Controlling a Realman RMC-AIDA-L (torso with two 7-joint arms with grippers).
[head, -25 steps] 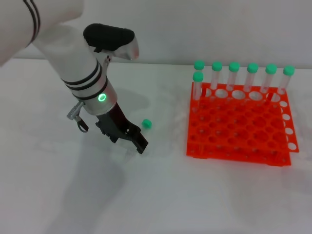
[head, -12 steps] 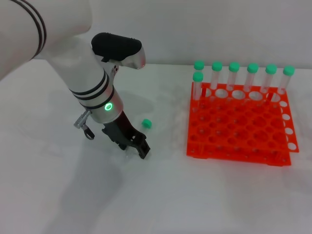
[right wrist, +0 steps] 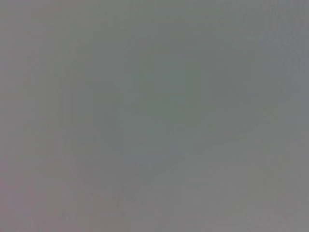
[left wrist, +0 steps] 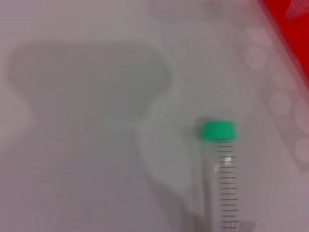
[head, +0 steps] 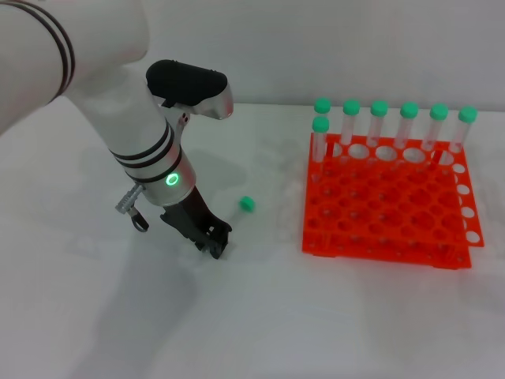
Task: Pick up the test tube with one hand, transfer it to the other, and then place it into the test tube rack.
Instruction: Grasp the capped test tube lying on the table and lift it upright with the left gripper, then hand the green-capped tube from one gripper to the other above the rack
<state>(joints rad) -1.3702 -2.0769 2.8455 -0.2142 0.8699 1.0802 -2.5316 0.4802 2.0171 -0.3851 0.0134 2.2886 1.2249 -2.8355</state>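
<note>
Left tool at test tube base

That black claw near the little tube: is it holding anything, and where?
Not yet: the left gripper is down on the table and still closing on the test tube at its lower body; the green cap end sticks out free.

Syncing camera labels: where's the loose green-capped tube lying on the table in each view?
Head view: the tube lies on the table between the left gripper and the orange rack, green cap toward the rack.
Left wrist view: the tube runs from the lower edge up to its green cap at centre right.
Right wrist view: not in it; only a featureless grey field.
Shared landmark: the rack, a red edge in the left wrist view.
</note>
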